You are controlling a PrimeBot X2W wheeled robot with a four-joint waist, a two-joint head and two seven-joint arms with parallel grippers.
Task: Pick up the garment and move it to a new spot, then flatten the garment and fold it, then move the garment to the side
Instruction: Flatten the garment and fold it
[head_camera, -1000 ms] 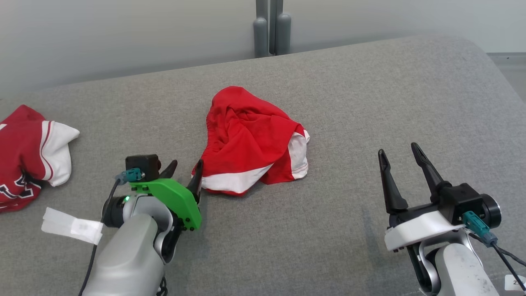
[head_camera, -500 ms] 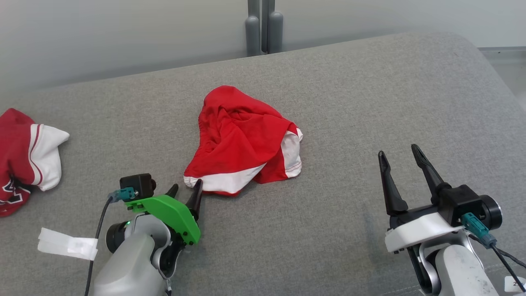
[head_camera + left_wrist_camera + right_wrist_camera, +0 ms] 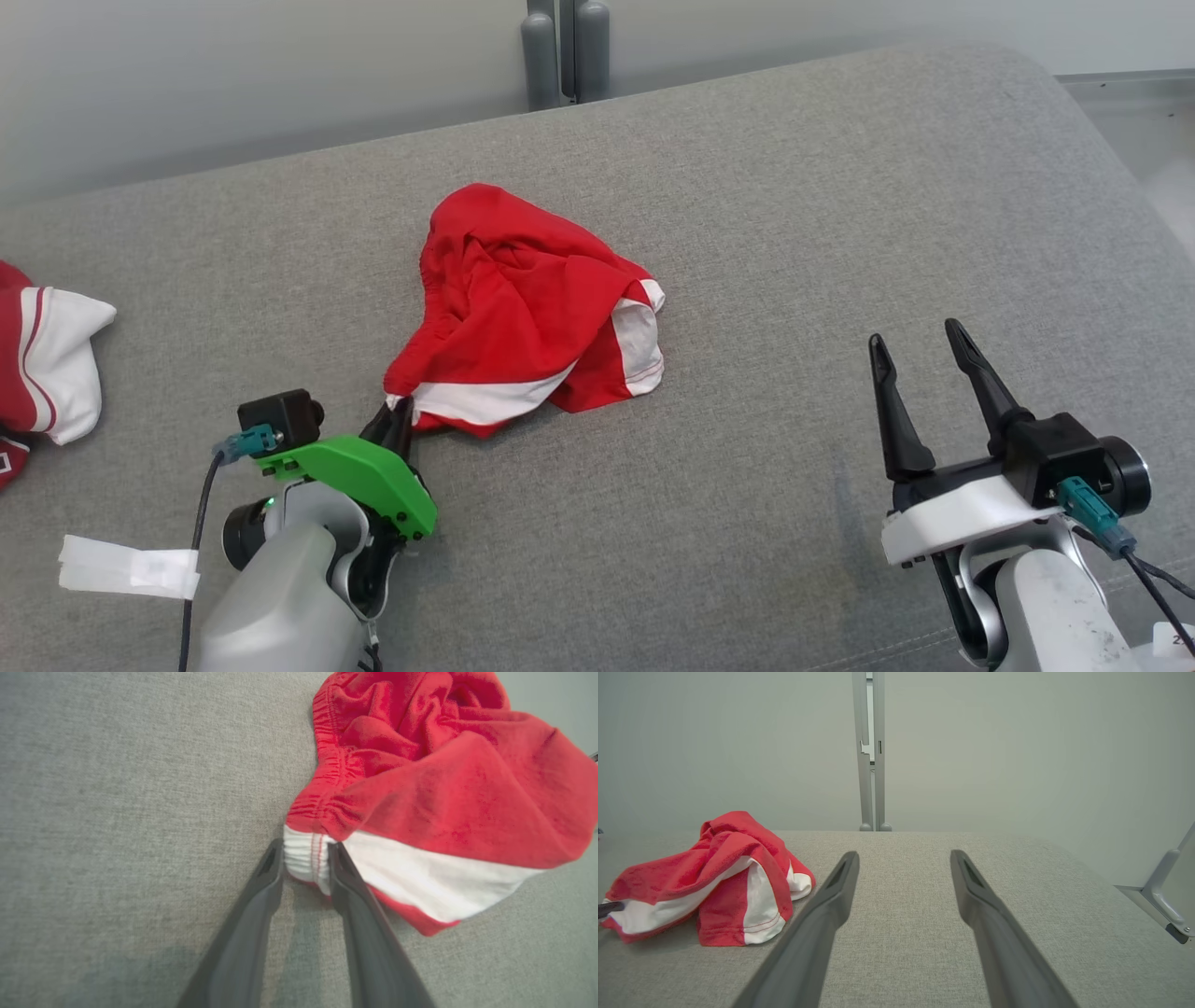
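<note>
Crumpled red garment left of spread pincer

Grey woven upholstered surface, running from the near edge to the far edge of the scene. At its left edge lies a crumpled dark-red jersey with a white sleeve, partly cut off. Beyond the far edge, near centre, grey upright posts stand against a pale wall. On the right, off the surface, is a grey metal bracket.

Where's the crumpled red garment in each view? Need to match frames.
Head view: crumpled red cloth garment, just left of centre.
Left wrist view: upper right.
Right wrist view: lower left.
Shared landmark: its white hem band.
</note>
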